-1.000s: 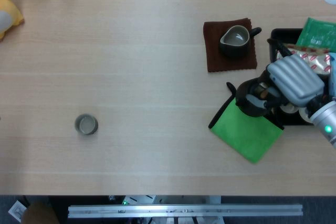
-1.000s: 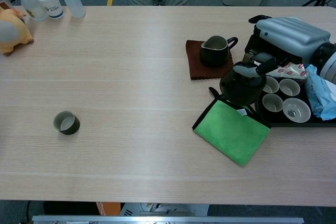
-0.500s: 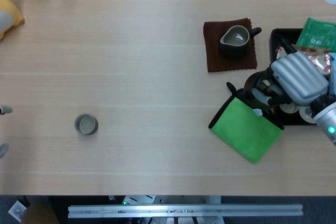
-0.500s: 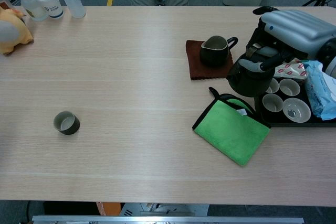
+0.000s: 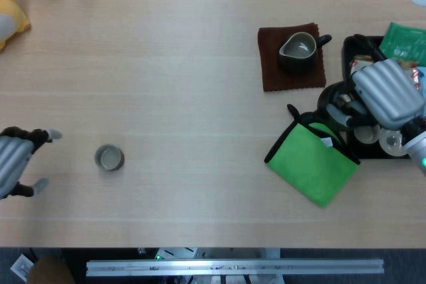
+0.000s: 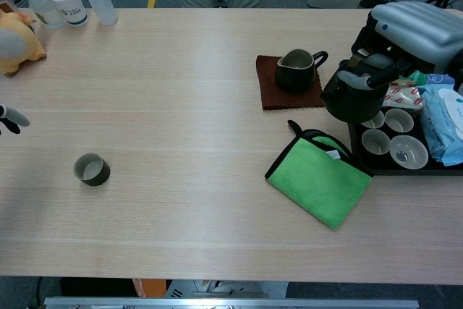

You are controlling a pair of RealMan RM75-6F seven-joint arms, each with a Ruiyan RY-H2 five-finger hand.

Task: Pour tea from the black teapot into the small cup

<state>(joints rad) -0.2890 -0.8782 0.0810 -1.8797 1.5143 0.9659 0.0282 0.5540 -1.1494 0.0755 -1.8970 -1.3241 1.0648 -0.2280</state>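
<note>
My right hand (image 6: 405,34) gripped the black teapot (image 6: 352,95) well away from the small cup (image 6: 92,169), my left hand (image 5: 14,161) splayed empty beside that cup, so a long carry risked sloshing tea.

Head overhead, chest oblique; shared table (image 5: 200,64).

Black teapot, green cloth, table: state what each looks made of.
Black teapot: dark glazed ceramic or cast iron, faint sheen; unclear which. Green cloth: soft fabric, likely microfibre, matte, with black edging and a sewn tag. Table: pale wood-grain top, possibly laminate, smooth and matte.
</note>
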